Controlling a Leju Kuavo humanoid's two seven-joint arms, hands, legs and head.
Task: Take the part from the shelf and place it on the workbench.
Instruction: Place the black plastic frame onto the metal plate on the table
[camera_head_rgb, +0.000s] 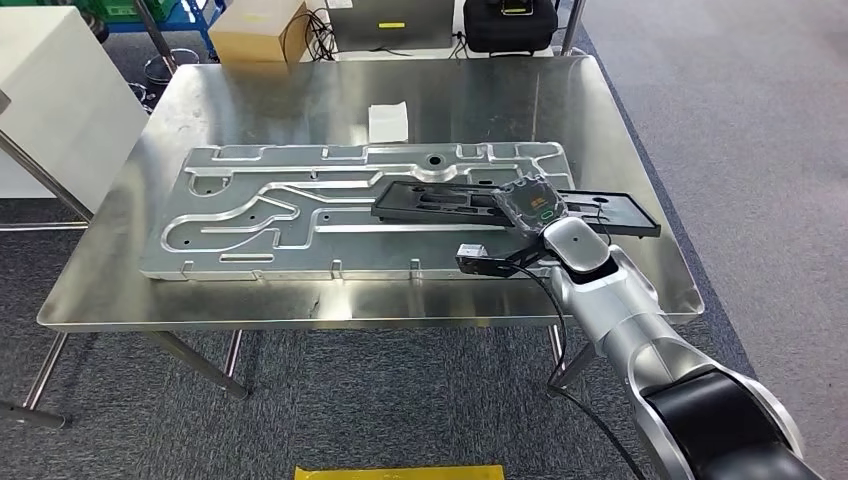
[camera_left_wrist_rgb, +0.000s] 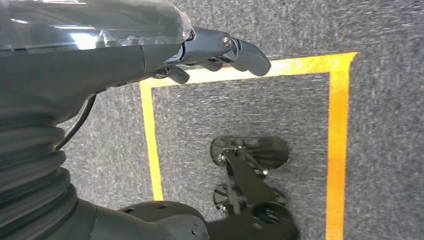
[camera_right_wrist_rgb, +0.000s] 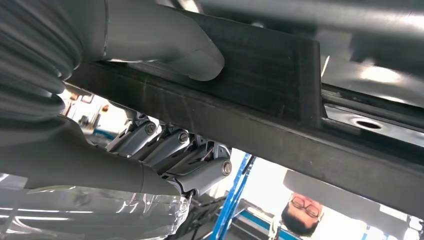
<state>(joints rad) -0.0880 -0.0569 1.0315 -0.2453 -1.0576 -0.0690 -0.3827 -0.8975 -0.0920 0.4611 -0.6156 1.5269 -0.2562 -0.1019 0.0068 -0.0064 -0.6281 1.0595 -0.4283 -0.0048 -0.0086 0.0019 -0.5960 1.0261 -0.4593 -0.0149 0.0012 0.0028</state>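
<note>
Part: black flat part (camera_head_rgb: 480, 203) lies partly over the machined aluminium plate (camera_head_rgb: 300, 215) on the steel counter (camera_head_rgb: 250, 100).
Right robot hand (camera_head_rgb: 535, 205): grasping the part's edge.
Left robot hand (camera_left_wrist_rgb: 220, 50): hangs empty, fingers loosely apart.
Advice: settle the part flat before letting go.

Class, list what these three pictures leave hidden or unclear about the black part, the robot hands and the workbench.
- Black part, head view: the right robot hand covers its middle, so whether it rests on the grooved metal plate is unclear.
- Right wrist view: the part's ends are cut off by the edges.
- Left robot hand, left wrist view: fingertips partly hidden.
- Workbench legs: partly hidden under its top.
</note>
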